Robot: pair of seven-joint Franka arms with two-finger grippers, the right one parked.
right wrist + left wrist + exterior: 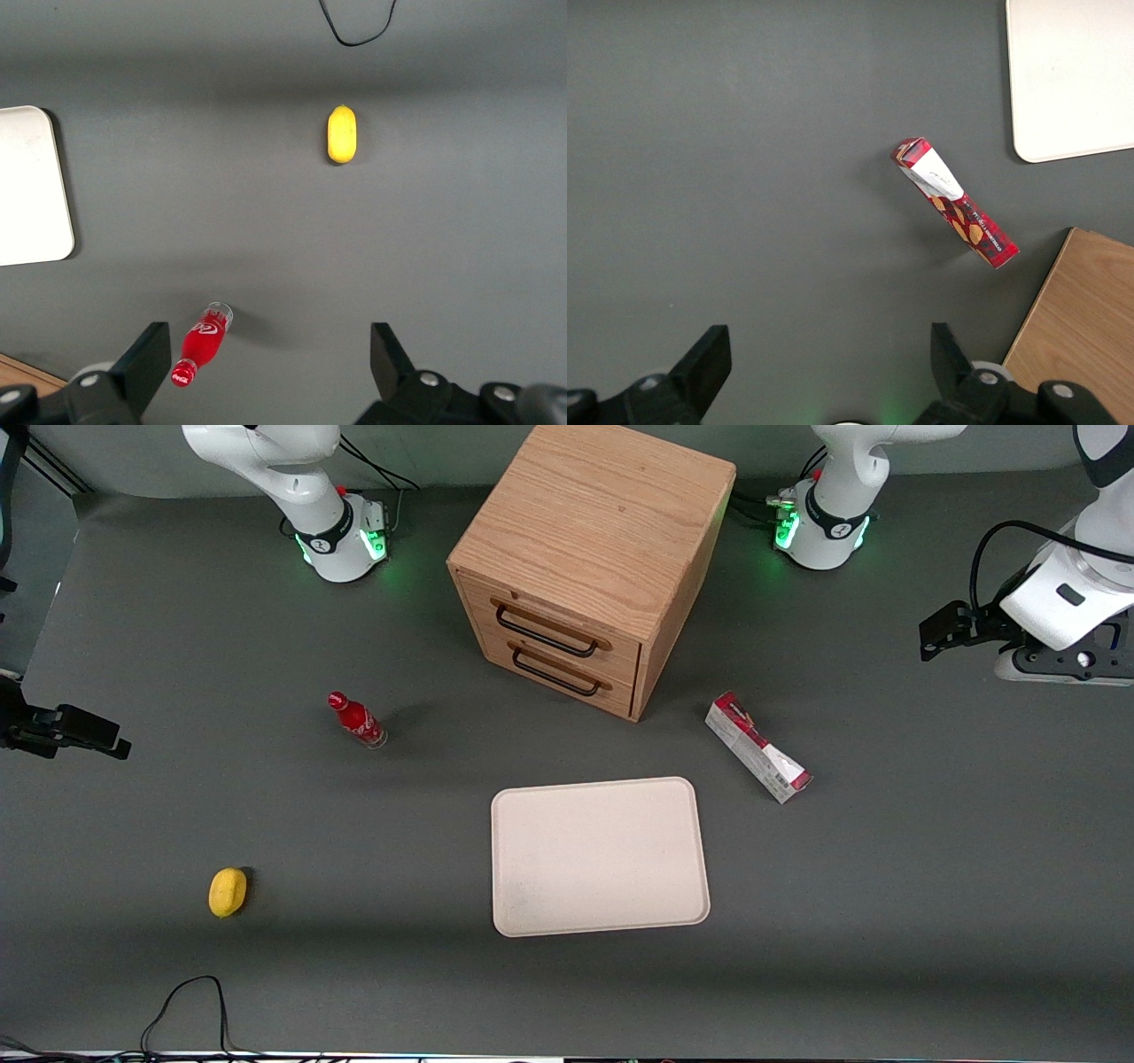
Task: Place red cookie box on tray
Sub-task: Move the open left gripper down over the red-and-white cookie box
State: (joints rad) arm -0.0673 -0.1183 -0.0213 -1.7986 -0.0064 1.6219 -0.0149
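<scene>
The red cookie box point(757, 748) lies flat on the grey table between the tray and the working arm's end, a little farther from the front camera than the tray. It also shows in the left wrist view point(954, 202), lying at a slant. The cream-white tray point(600, 856) is flat and bare, and its corner shows in the left wrist view point(1072, 75). My left gripper point(941, 631) hangs high above the table at the working arm's end, apart from the box. Its fingers are wide open and empty point(826, 341).
A wooden drawer cabinet point(589, 558) stands farther from the front camera than the tray, close to the box. A small red soda bottle point(357, 720) and a yellow lemon point(228, 892) lie toward the parked arm's end. A black cable point(190, 1001) loops at the near edge.
</scene>
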